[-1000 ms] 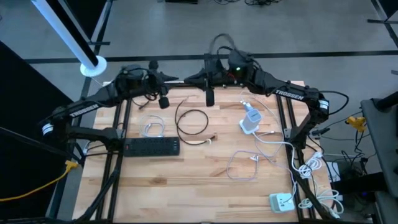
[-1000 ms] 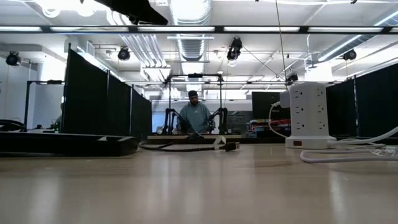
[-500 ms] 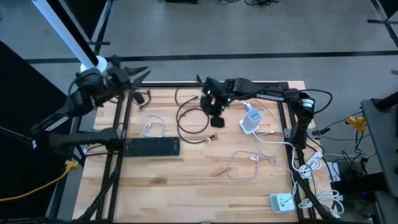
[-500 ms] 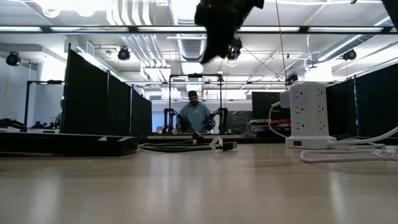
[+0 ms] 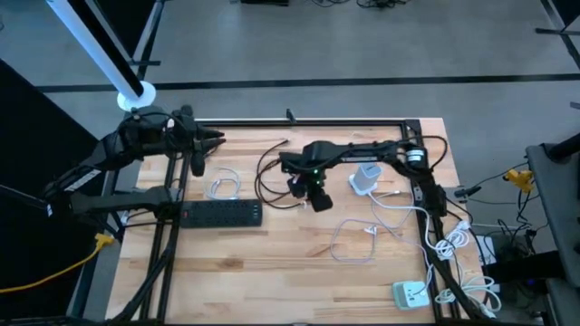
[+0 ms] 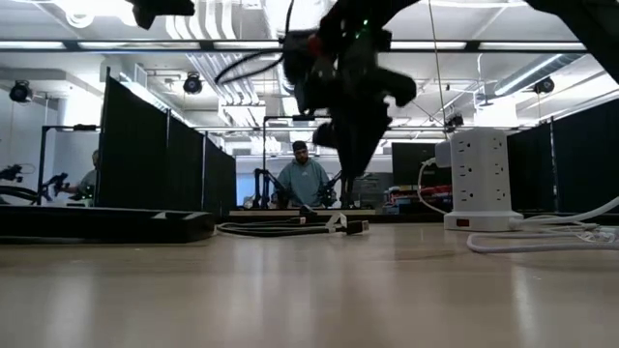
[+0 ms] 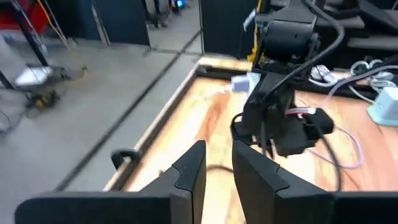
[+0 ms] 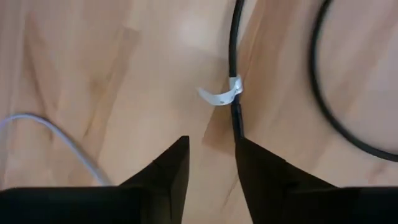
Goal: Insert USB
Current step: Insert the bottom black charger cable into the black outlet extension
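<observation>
Black cable (image 8: 234, 93) lies just ahead of right pincer (image 8: 211, 163).

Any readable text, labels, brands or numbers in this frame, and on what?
None can be read.
Left arm: pale marking, too blurred to read.
Black power strip: no legible print.
White power tower: no legible label.
White tag on the black cable: no print visible.

Black cable (image 5: 272, 177) (looped) on table
</observation>
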Controlling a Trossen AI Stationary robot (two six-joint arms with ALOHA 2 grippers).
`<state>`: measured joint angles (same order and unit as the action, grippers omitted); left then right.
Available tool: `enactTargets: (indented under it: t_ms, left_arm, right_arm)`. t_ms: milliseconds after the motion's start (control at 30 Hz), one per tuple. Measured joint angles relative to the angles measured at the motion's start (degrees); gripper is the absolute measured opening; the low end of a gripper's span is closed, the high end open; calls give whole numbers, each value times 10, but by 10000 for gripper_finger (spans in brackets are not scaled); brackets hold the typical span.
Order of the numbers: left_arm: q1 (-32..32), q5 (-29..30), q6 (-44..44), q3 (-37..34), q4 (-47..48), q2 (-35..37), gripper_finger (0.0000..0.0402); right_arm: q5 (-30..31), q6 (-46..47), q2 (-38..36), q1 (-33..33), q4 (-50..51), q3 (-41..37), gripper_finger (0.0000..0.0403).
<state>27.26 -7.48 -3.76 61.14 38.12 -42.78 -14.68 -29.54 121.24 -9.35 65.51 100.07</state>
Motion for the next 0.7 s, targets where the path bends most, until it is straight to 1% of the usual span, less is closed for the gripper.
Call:
enactTargets:
  t_ms: [133, 167, 367, 433, 500, 533, 633, 700]
  left_arm:
    - [-6, -2, 11, 0, 10, 0, 66]
    - [-7, -4, 14, 0, 11, 1, 66]
    - [-10, -7, 20, 0, 20, 6, 66]
    - [-10, -7, 20, 0, 20, 6, 66]
    - [-10, -7, 19, 0, 19, 7, 66]
    - [-10, -7, 19, 0, 19, 7, 66]
    - [-10, -7, 16, 0, 20, 5, 66]
    - [-10, -8, 14, 0, 23, 5, 66]
  right_arm:
    - [55, -18, 35, 10, -19, 0, 114]
    - [58, -20, 42, 10, -21, 0, 110]
    - [63, -5, 65, 9, -52, 0, 78]
    - [67, 1, 71, 9, -50, 2, 55]
    - [60, 1, 76, 8, -44, 3, 24]
    - [56, 0, 76, 8, -43, 3, 18]
    - [55, 15, 63, 8, -43, 0, 18]
    - [51, 24, 38, 6, -44, -3, 18]
